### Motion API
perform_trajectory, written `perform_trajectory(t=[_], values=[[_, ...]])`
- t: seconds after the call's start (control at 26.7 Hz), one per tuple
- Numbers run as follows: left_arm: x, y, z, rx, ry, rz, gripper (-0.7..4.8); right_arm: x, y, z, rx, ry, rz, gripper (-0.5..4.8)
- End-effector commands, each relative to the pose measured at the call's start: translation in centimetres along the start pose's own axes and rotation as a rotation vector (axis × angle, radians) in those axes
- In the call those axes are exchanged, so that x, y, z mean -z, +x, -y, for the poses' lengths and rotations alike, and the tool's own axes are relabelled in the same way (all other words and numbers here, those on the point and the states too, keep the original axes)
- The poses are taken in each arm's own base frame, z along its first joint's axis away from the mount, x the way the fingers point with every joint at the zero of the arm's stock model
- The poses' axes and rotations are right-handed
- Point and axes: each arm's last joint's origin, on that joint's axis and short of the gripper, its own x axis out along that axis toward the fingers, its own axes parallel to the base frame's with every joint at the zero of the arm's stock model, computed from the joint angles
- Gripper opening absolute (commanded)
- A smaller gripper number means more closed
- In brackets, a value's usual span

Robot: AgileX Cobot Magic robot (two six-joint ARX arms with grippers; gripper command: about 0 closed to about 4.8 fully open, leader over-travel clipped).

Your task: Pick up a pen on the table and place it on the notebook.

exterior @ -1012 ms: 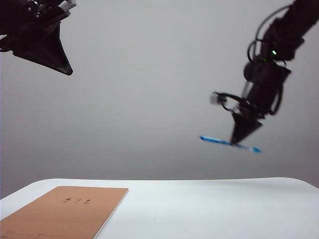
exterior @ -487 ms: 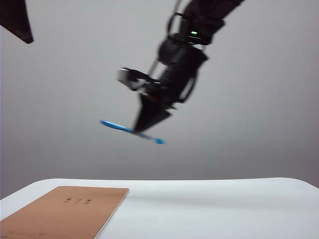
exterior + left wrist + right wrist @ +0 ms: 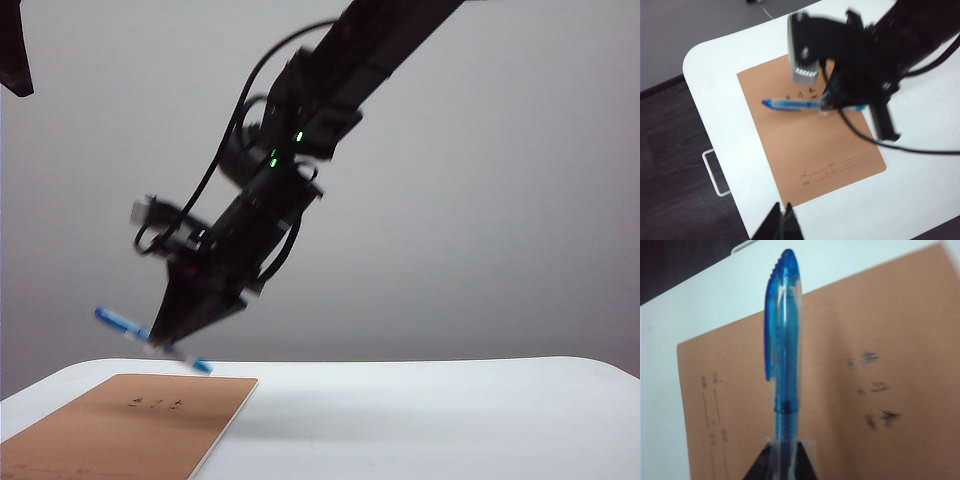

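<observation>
The blue pen (image 3: 120, 324) hangs tilted just above the tan notebook (image 3: 130, 430), close to its far edge. My right gripper (image 3: 165, 345) has reached across to the left side and is shut on the pen's middle. In the right wrist view the pen (image 3: 784, 355) sticks out from the gripper (image 3: 782, 452) over the notebook cover (image 3: 865, 390). The left wrist view looks down on the pen (image 3: 790, 104) above the printed end of the notebook (image 3: 810, 150). My left gripper (image 3: 781, 222) is high above the table, shut and empty.
The white table (image 3: 420, 420) stretches to the right of the notebook. Its rounded corner (image 3: 695, 55) and edge lie near the notebook, with dark floor beyond. A white bracket (image 3: 715, 172) sticks out from the table's side.
My right arm has swung from the right side to the left and come down, carrying the pen to just above the notebook. The left gripper has drawn up and away to the top left corner.
</observation>
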Motion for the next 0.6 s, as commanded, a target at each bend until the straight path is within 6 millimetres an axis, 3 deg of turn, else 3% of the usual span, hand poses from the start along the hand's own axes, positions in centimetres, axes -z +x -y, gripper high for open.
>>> perform_trajectory(t=[0.04, 0.3, 0.45, 0.6], values=[[-0.04, -0.22, -0.01, -0.004, 0.004, 0.006, -0.05, 0.11, 2.34, -0.74, -0.043, 0.096, 0.015, 0.38], [0.0, -0.22, 0.0, -0.003, 0.021, 0.003, -0.05, 0.53, 3.29, -0.71, 0.023, 0.192, -0.015, 0.45], [0.04, -0.22, 0.01, -0.002, 0.02, -0.002, -0.05, 0.72, 3.13, -0.37, 0.051, 0.209, -0.024, 1.13], [0.1, -0.22, 0.03, 0.0, 0.019, -0.008, -0.05, 0.69, 3.17, -0.42, 0.056, 0.206, -0.024, 1.14]])
